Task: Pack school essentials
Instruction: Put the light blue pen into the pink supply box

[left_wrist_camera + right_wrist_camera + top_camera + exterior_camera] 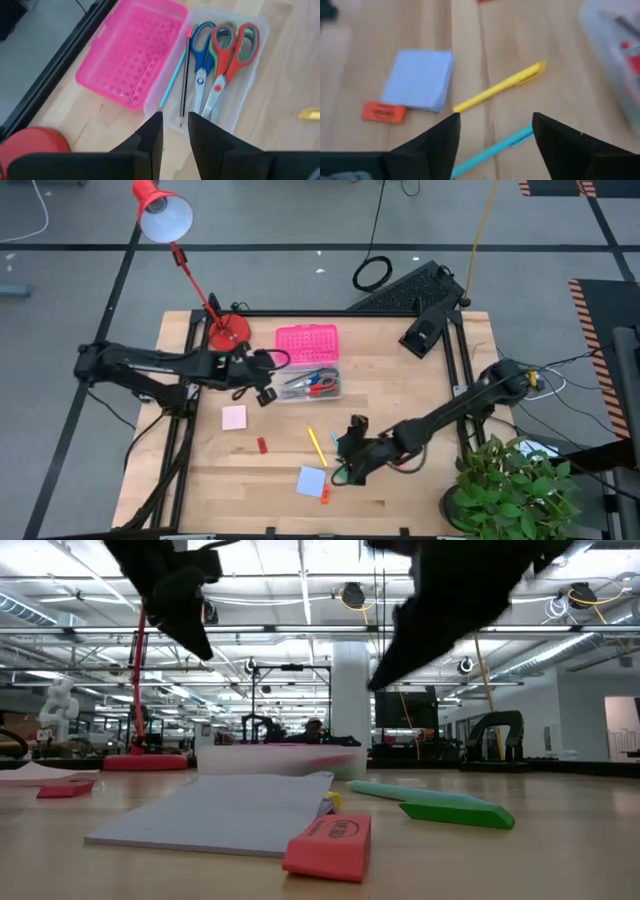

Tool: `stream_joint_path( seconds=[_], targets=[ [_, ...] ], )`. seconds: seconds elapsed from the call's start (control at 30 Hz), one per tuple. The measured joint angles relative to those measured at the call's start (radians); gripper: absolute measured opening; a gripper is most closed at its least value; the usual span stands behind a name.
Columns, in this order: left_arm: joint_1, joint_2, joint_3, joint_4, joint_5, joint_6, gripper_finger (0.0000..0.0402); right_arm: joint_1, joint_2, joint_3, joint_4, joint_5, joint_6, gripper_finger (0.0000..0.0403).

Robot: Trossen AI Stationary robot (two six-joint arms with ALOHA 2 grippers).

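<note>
Woodgrain runs pale across the table in the high view, where we see a clear plastic box holding scissors, its studded pink lid lying open behind it. The left gripper hangs just beside the box; the right gripper hovers near a thin yellow pen and a square blue note pad. A pink note pad and a small red eraser lie apart.

In the low view we meet a blocky red eraser touching the blue pad's corner, with a green eraser beyond.

In the left wrist view, its fingers stand nearly together, empty, above blue-handled scissors and red-handled scissors.

In the right wrist view, fingers spread wide, empty, over a teal pen.
</note>
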Motion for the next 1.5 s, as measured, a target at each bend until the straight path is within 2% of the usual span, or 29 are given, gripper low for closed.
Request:
stream_joint_path(
  seconds=[0.17,0.37,0.5,0.67,1.27,1.5],
  targets=[
    [-0.001,-0.084,-0.048,0.031,0.005,-0.023,0.0093,-0.037,0.080,-0.001,-0.023,-0.017,0.006,0.0274],
    [-0.018,-0.111,-0.057,0.053,0.005,-0.028,0.0093,-0.091,0.117,-0.001,-0.007,-0.104,0.115,0.0265],
    [-0.032,-0.108,-0.057,0.093,0.004,-0.020,0.0093,-0.111,0.137,0.000,-0.012,-0.145,0.179,0.0250],
    [-0.033,-0.108,-0.058,0.103,0.005,-0.017,0.0093,-0.114,0.144,0.000,-0.016,-0.197,0.184,0.0231],
    [-0.032,-0.107,-0.058,0.115,0.004,-0.015,0.0093,-0.098,0.142,0.000,-0.078,-0.207,0.151,0.0152],
    [-0.032,-0.107,-0.058,0.116,0.004,-0.015,0.0093,-0.099,0.140,0.001,-0.137,-0.179,0.143,0.0097]
  ],
)
